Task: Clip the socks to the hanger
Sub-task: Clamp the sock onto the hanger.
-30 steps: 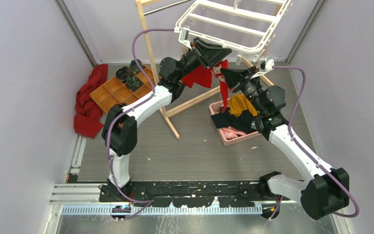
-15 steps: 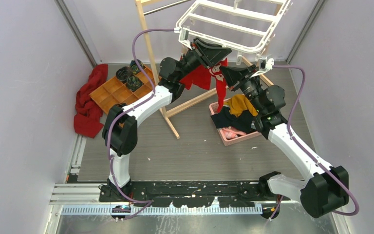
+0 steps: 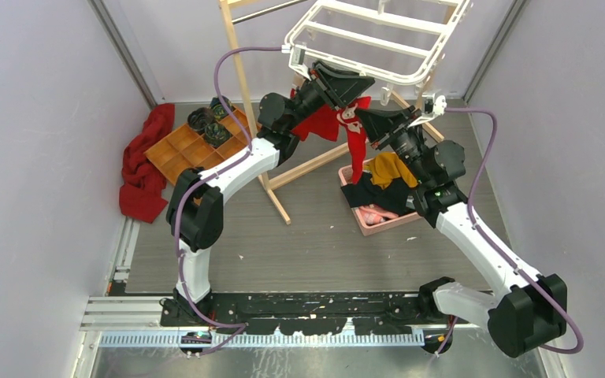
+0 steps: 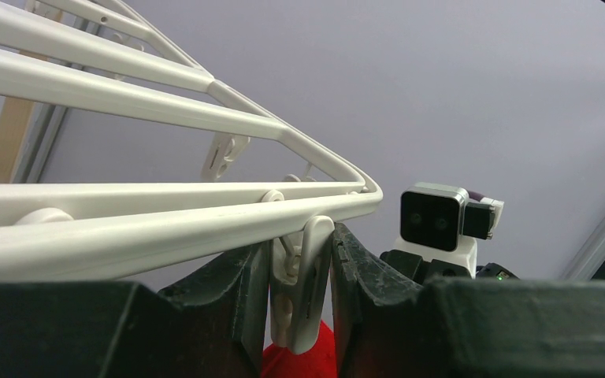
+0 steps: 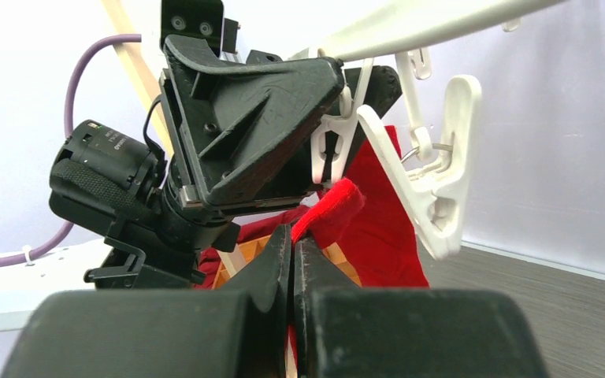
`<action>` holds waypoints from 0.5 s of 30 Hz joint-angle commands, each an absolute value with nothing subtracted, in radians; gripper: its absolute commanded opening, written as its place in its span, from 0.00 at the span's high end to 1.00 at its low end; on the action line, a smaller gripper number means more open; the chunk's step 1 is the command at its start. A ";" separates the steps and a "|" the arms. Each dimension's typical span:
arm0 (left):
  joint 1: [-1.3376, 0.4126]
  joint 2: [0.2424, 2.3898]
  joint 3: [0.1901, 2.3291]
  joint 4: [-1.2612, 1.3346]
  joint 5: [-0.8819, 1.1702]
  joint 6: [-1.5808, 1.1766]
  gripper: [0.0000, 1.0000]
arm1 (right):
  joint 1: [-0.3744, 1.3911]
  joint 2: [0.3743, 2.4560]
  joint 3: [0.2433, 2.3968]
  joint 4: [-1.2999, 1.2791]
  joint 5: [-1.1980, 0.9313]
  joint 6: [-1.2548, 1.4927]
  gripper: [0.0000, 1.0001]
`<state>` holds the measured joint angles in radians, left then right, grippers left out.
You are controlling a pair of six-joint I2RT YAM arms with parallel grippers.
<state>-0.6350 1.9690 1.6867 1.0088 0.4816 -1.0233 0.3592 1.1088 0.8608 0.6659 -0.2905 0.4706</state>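
Task is partway through, with no sock that I can confirm as clipped. Left gripper [image 4: 300,293] is half closed around a white clip [image 4: 309,264] dangling under the corner of the hanger [image 4: 165,118], one finger on each side, squeezing it. Right gripper [image 5: 293,240] has its fingers pressed together on the edge of a red sock [image 5: 335,206]. The sock's tip stands just above those fingertips and just under the clip, not yet in its mouth. Another red cloth [image 5: 398,236] hangs beyond; whether it is clipped I cannot tell. Left to do: feed the sock in, release the clip, let go.
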 commanded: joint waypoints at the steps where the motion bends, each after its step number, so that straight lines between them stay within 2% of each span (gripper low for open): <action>1: -0.618 1.977 1.727 1.051 0.431 -1.060 1.00 | 0.367 1.066 0.858 0.707 -0.296 0.481 0.99; 15: -0.615 1.980 1.730 1.060 0.433 -1.069 1.00 | 0.373 1.042 0.835 0.678 -0.307 0.479 0.99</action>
<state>-0.6350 1.9697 1.6886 1.0138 0.4812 -1.0393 0.3676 1.0714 0.8333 0.6544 -0.3008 0.4747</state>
